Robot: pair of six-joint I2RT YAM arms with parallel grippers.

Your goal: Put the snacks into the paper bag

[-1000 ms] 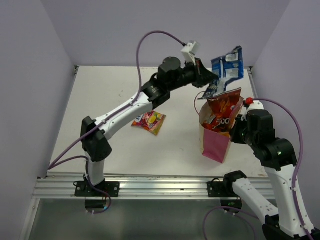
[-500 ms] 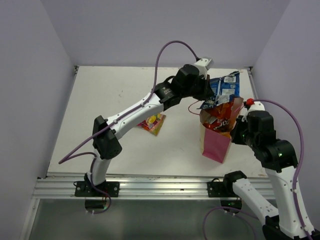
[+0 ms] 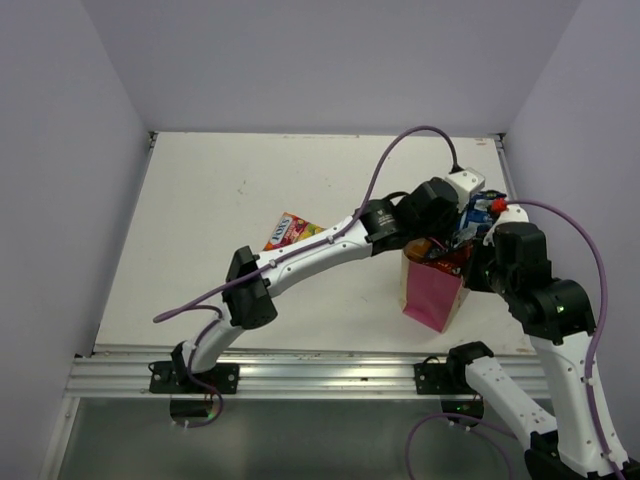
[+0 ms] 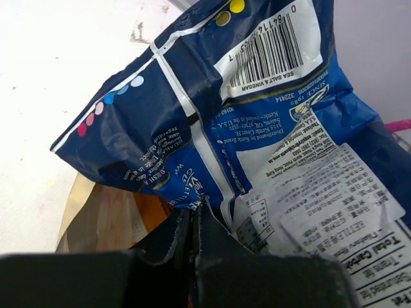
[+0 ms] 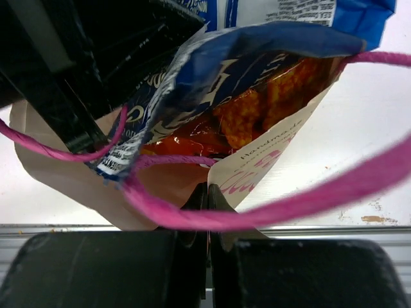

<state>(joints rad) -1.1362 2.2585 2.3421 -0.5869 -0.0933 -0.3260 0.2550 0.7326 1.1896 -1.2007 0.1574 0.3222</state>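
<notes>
blue-white packet [image 3: 480, 211] now down in paper bag [image 3: 432, 293]

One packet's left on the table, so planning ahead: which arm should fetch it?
Left, once the left gripper releases the blue packet: the candy packet lies beside that arm, while the right gripper is shut on the rim of the paper bag.

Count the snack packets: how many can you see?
3: a candy packet on the table, a blue packet poking from the paper bag, an orange packet inside. Others may be hidden.

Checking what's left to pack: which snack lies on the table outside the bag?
The small pink-yellow candy packet, flat on the table left of the paper bag; the blue packet sits in its mouth.
</notes>
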